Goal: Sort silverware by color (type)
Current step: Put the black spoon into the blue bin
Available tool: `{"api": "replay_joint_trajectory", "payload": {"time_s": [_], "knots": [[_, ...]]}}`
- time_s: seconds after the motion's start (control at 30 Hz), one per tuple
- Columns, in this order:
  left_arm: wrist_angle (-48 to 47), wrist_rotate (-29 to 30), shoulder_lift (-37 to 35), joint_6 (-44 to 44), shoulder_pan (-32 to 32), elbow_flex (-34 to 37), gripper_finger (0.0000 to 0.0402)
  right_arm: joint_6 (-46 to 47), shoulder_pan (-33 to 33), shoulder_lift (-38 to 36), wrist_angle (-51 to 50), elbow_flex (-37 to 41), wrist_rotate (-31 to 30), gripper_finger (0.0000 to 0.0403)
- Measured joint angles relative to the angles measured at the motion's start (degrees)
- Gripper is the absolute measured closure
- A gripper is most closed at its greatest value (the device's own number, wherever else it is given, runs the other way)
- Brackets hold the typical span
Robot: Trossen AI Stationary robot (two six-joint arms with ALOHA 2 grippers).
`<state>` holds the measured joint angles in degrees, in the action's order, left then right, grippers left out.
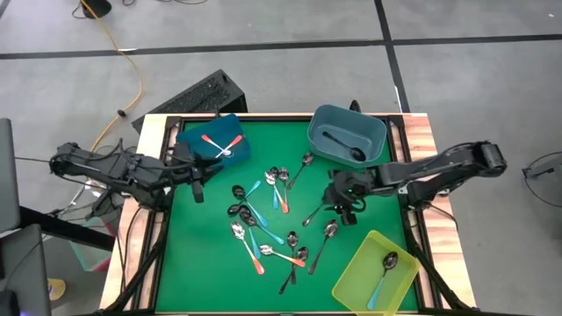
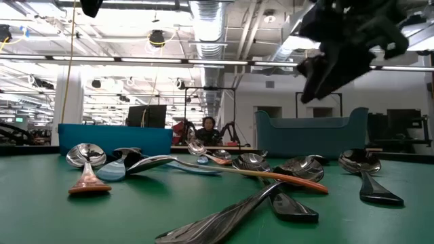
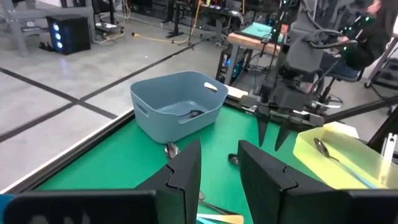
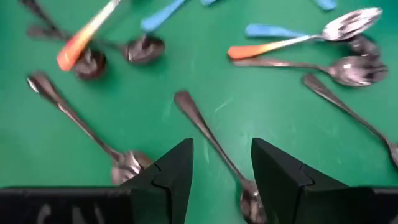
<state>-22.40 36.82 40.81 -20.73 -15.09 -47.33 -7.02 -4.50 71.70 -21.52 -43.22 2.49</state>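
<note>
- The right gripper [image 1: 344, 209] hung right of centre in the high view, jaws open and empty, above a plain metal spoon [image 4: 214, 146].
- The left gripper [image 1: 198, 184] waited at centre left beside the dark blue bin [image 1: 211, 140], jaws apart, holding nothing.
- The silverware [image 1: 272, 219] lay scattered mid-frame on the green mat [image 1: 202, 254].
- Single spoons lay in the grey-blue bin [image 1: 347, 136] and the yellow bin [image 1: 376, 274]; two orange-handled ones lay in the dark blue bin.

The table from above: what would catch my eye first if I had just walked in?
A scatter of spoons lies across the middle of the green table. Three bins ring it: a dark blue bin at the far left, a grey-blue bin at the far right, a yellow-green bin at the near right. The right gripper hangs open over the spoons.
</note>
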Motion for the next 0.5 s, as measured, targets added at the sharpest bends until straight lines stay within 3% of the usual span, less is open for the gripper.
{"api": "replay_joint_trajectory", "payload": {"time_s": [0.23,0.5], "knots": [[-0.05,0.29,0.57,0.01,0.02,0.00,0.0311,-12.33,1.67,6.80,-0.23,0.02,2.32,0.0228],[-0.16,1.49,0.57,0.02,0.02,0.00,0.0311,-17.22,2.08,14.68,1.36,-0.85,3.59,0.0228]]}}
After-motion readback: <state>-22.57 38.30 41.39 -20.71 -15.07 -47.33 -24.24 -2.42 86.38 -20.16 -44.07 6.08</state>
